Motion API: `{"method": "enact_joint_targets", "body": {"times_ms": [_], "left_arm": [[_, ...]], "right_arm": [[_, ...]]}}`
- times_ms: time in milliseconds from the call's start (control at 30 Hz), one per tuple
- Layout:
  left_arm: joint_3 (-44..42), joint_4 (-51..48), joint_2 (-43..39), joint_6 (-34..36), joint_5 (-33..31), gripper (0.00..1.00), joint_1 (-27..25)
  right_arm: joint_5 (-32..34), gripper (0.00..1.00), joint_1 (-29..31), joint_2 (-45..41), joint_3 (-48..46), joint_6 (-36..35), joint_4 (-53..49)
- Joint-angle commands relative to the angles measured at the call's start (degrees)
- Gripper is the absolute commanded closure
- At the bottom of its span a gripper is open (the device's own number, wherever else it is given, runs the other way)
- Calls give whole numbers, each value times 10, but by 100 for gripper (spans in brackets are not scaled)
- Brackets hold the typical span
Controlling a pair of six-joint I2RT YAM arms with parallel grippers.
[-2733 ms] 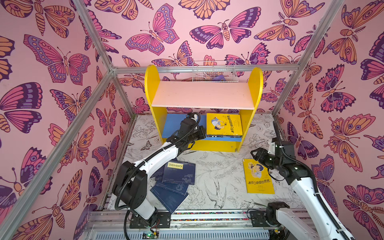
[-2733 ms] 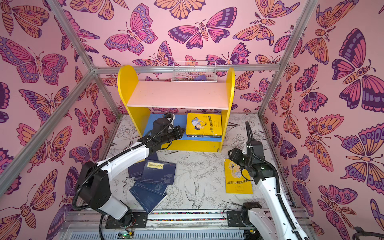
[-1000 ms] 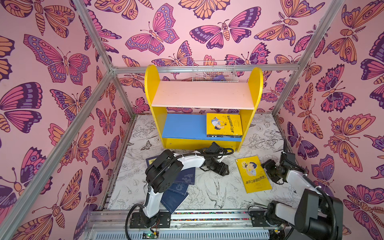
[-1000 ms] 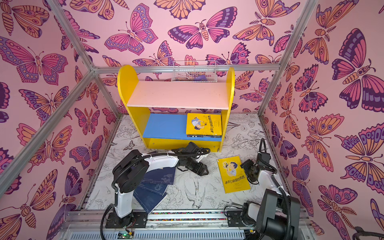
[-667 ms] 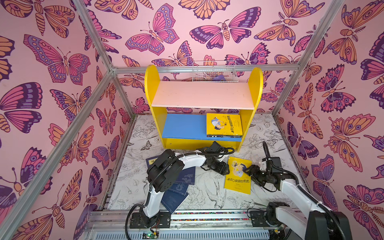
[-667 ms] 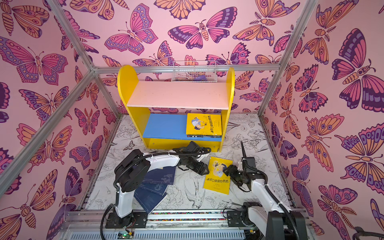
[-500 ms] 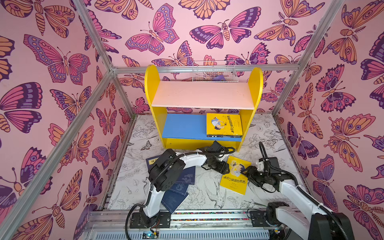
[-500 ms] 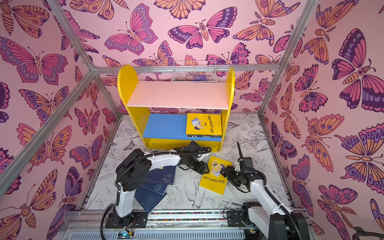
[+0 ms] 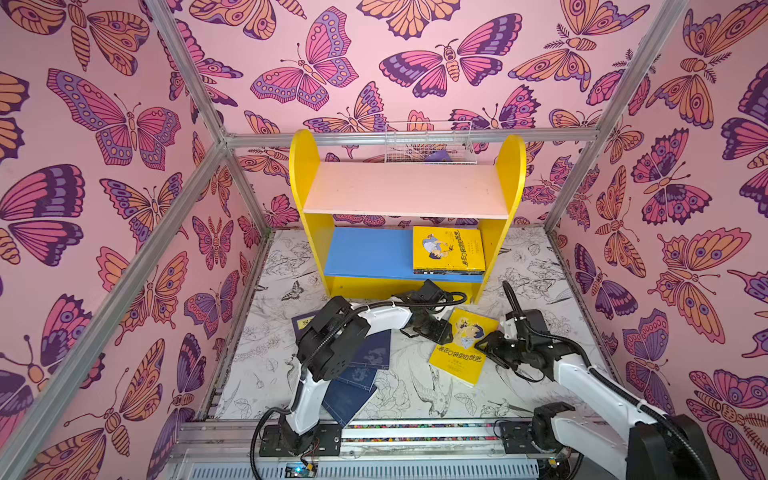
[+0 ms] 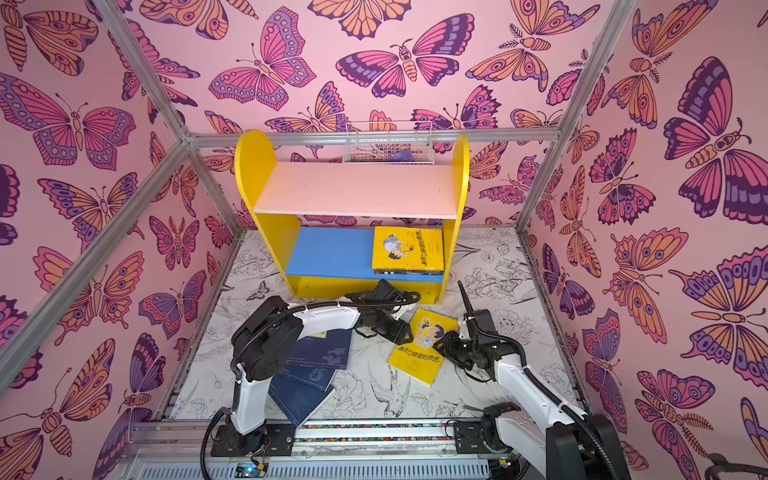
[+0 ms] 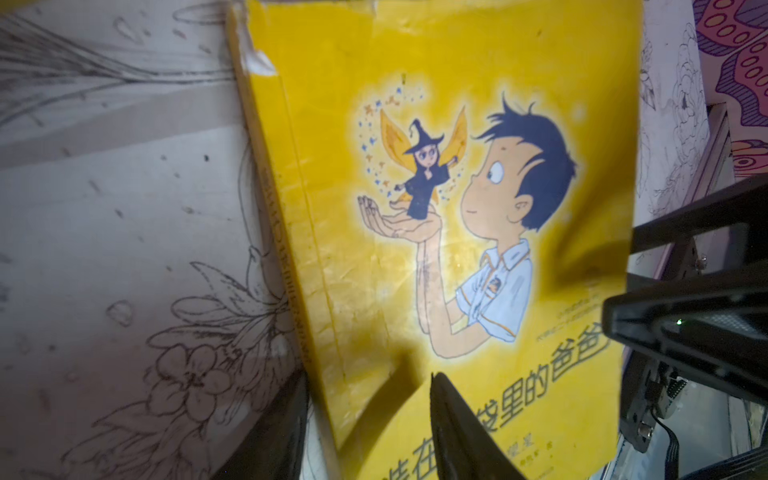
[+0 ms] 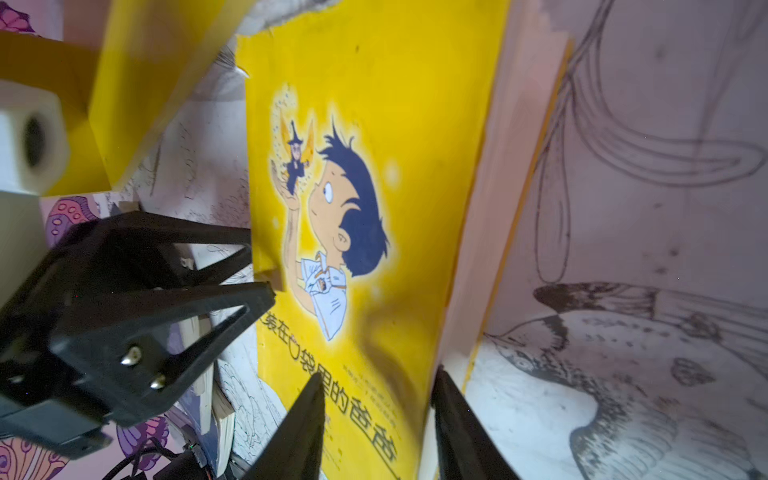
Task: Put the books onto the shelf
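I judged the job part done, with a good deal left. A stack of books (image 9: 449, 249) lay flat at the right end of the blue lower board (image 9: 365, 253) of the shelf (image 9: 306, 174). It had a yellow cartoon cover on top and darker edges under it, and I could not count how many it held. The pink upper board (image 9: 407, 191) carried nothing.

The piece in hand was the yellow book (image 9: 462, 353) on the desk (image 9: 415, 399), just in front of the shelf's right foot. My left hand (image 9: 445, 332) was at its spine side and my right hand (image 9: 484, 345) at the page side. In the left wrist view one finger (image 11: 457, 428) lay over the cover and the other sat beside the spine. In the right wrist view my right fingers (image 12: 307, 415) straddled the page edge the same way. Both hands stood at a middling gap with the book's edge between the jaws, and I could not tell whether either had bitten on it.

Left to do were that book and the navy books (image 9: 372, 353). Three or four of them lay fanned on the desk under my left arm, none of them touched.
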Motion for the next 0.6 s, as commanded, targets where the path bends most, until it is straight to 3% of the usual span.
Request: {"method": "enact_joint_targets", "body": {"times_ms": [0,133,300,400,567], "left_arm": [[-5,-26,18,17,45,51,-13],[-6,-25,15,22,60,52,-13],[-18,-26,-8,17,60,54,-2],[-50,-15,-55,2,66,53,27],[-143,26,-179,-78,150,34,134]], "right_arm": [[-13,58,12,-4,29,15,77],[-2,66,24,19,26,25,110],[4,99,26,4,33,7,90],[-23,100,23,-22,48,-29,46],[-157,100,22,-52,79,-103,-8]]}}
